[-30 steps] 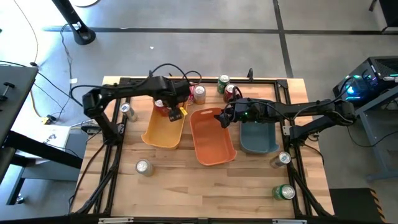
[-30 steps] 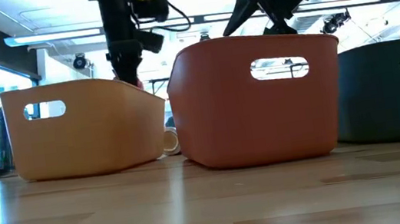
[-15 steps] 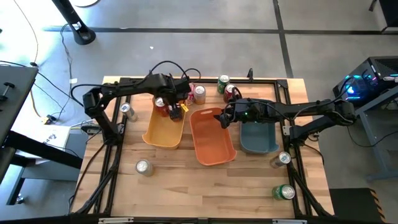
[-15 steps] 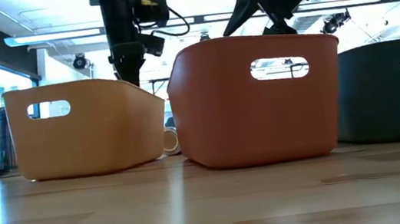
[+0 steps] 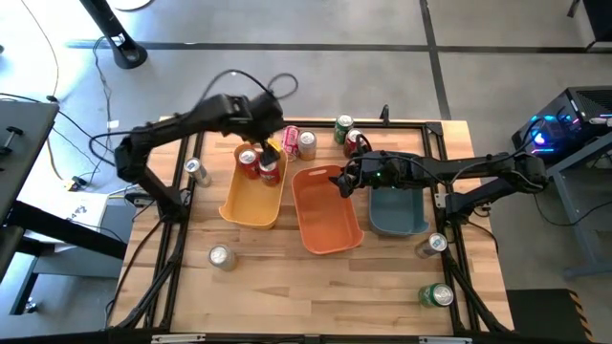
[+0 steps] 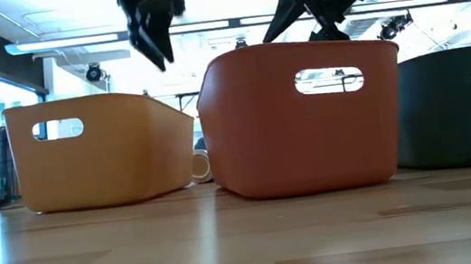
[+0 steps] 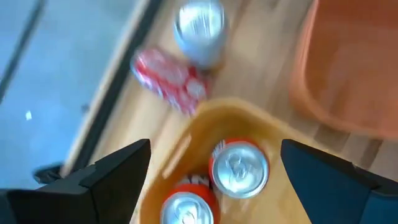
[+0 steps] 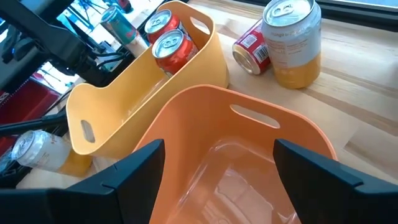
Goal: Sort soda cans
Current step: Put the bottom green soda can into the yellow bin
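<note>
Two red soda cans [image 5: 258, 166] stand upright in the far end of the yellow bin [image 5: 247, 208]; the left wrist view looks down on their silver tops [image 7: 239, 168]. My left gripper [image 5: 272, 147] hovers open above them, touching nothing. My right gripper [image 5: 341, 180] waits open over the far end of the orange bin [image 5: 330, 227]. A pink-red can [image 5: 291, 138] lies on its side behind the bins, next to an upright pale can [image 5: 307, 144]. A green can [image 5: 343, 127] and a red can [image 5: 356, 141] stand farther right.
The teal bin [image 5: 397, 216] sits right of the orange one. Loose cans stand around the table: silver ones at the left [image 5: 196, 170], near left [image 5: 221, 256] and near right [image 5: 432, 245], and a green one [image 5: 439, 294] at the near right corner. A black frame edges the table.
My left gripper has let go of a red can inside the yellow bin and risen straight up out of it, its fingers now spread. That can stands beside the first red one. The yellow bin shifted slightly. My right arm has kept still.
</note>
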